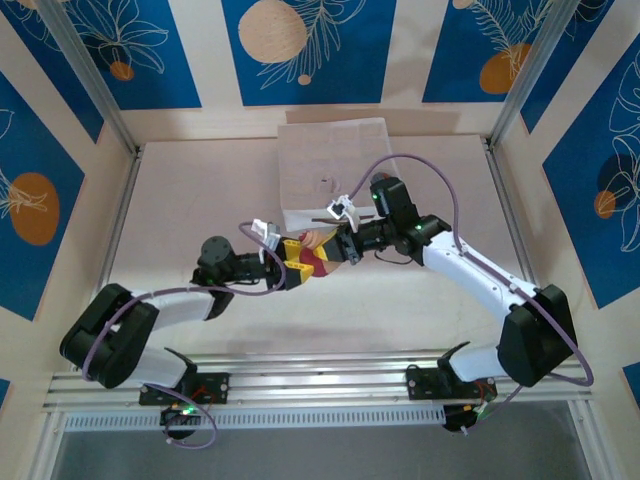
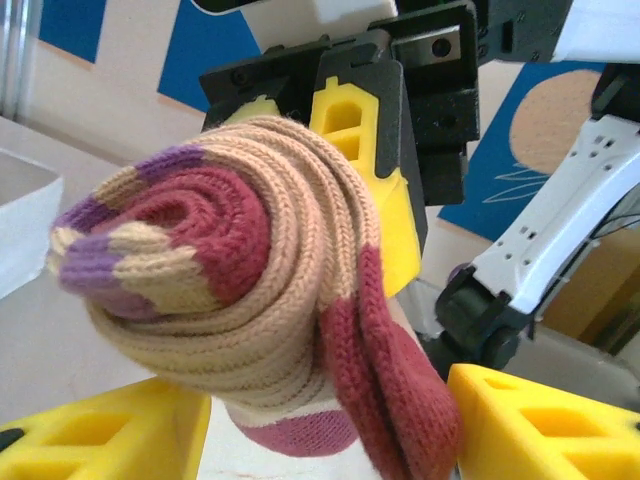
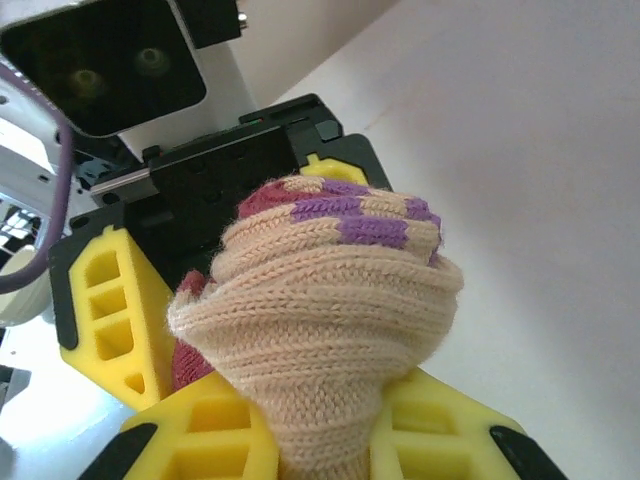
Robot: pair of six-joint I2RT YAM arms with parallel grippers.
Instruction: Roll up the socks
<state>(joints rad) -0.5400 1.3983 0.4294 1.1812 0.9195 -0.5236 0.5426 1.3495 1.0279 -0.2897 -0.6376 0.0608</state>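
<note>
A tan knitted sock with maroon toe and purple-striped cuff point(image 1: 314, 256) is held in the air above the pale tabletop point(image 1: 200, 200), at the middle of the work area where the two arms meet, just in front of the near edge of a white fabric compartment box point(image 1: 335, 170). The sock is wound into a tight spiral roll, its layers coiling round a maroon core with the striped cuff on the outer turn, and the maroon toe hangs loose below the roll. The right gripper point(image 3: 320, 440) reaches in from the right and pinches the narrow end of the roll between its yellow fingers point(image 3: 200, 445), so the fabric flares out beyond them like a cone. The left gripper point(image 2: 330, 435) faces it from the left with its jaws spread; its yellow fingers point(image 2: 110, 435) stand either side of the roll, wide apart, and the hanging toe lies close against the right-hand one, though I cannot tell whether it touches. From the top view both grippers nearly meet nose to nose around the sock.
</note>
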